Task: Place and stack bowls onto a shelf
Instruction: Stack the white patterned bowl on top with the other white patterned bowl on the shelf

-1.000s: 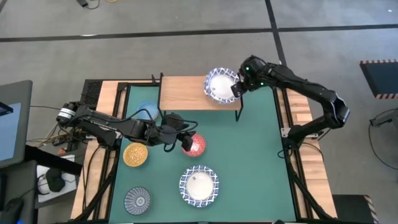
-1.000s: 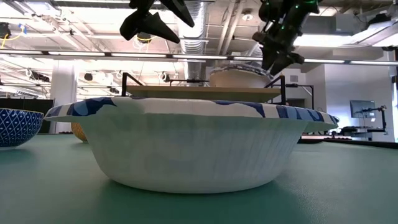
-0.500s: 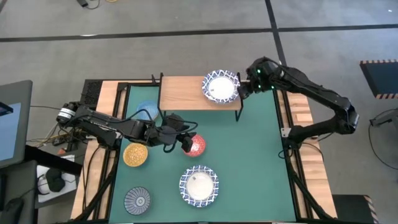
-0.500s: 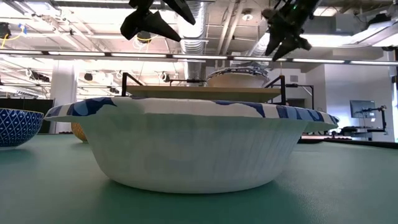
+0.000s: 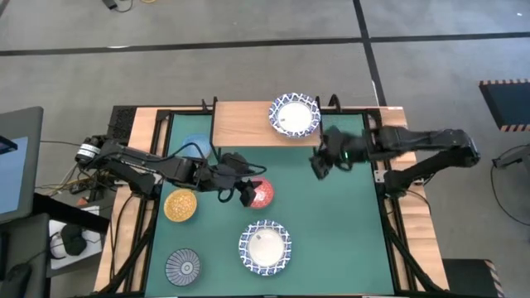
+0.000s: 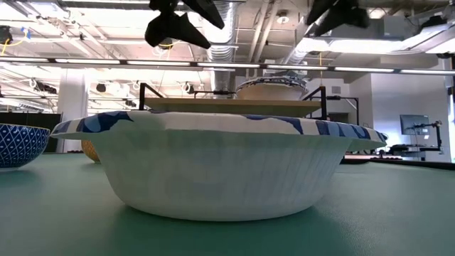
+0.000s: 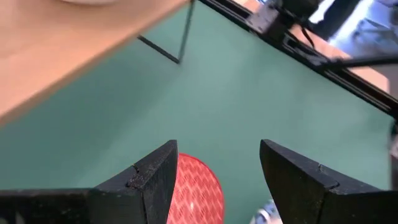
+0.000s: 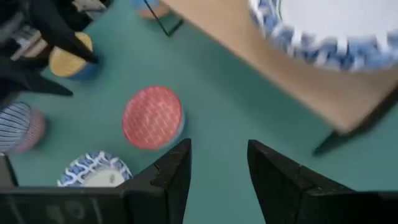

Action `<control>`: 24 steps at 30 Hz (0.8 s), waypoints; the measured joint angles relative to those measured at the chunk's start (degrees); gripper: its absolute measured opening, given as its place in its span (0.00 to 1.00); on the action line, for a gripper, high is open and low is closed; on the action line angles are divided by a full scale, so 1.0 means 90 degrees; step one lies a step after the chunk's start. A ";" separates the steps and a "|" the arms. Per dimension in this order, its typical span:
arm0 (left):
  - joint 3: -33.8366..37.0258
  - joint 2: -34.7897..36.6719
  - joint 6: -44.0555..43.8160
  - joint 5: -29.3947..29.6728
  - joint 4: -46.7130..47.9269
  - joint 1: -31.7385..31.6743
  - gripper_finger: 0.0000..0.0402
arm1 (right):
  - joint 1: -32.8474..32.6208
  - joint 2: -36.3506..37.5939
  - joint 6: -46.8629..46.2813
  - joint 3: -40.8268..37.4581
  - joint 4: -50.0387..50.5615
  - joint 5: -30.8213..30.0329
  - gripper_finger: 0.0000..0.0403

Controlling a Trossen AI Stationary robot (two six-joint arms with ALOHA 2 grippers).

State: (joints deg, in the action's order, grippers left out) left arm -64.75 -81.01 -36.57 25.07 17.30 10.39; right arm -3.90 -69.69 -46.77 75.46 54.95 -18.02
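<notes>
**1 large bowl on the shelf, both pincers empty**

Your right pincer [image 5: 319, 164] hangs above the green surface [image 5: 339, 223], its fingers parted with nothing between them. Just beyond it stands the shelf [image 5: 244, 122], and on the shelf end nearest this pincer sits a large white bowl with a blue rim [image 5: 294, 115]. In the low view that bowl [image 6: 266, 88] rests flat on the board.

Your left pincer [image 5: 246, 189] hovers directly over the red bowl [image 5: 261, 194], fingers about half open and not touching it; from its wrist camera the red bowl [image 7: 194, 190] shows in the gap between the 2 fingers.

Behind the left pincer, along its arm, the yellow bowl [image 5: 180, 205] sits on the surface, and the light blue bowl [image 5: 195, 149] lies farther off beside the shelf leg. A 2nd large white bowl [image 5: 265, 247] rests on the surface below the left pincer, well apart from the right pincer, with the grey striped bowl [image 5: 183, 266] farther to that side.
</notes>
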 joint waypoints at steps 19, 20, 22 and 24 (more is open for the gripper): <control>0.0019 -0.1971 -0.2674 -0.1135 0.0282 0.2279 0.53 | -0.2704 -0.0643 -0.3116 -0.0245 0.0624 -0.1120 0.45; 0.0019 -0.2066 -0.2831 -0.1063 0.0365 0.2311 0.53 | -0.2652 -0.0730 -0.3117 -0.0245 0.0540 -0.1059 0.45; 0.0019 -0.2220 -0.3137 -0.1005 0.0446 0.2308 0.53 | -0.2605 -0.0893 -0.3171 -0.0245 0.0415 -0.0888 0.45; 0.0019 -0.2283 -0.3327 -0.0974 0.0595 0.2265 0.53 | -0.2601 -0.1061 -0.3201 -0.0245 0.0302 -0.0732 0.45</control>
State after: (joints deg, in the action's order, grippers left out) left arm -64.58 -101.56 -66.51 16.30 22.65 30.77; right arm -27.31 -79.24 -75.58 73.25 57.67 -24.61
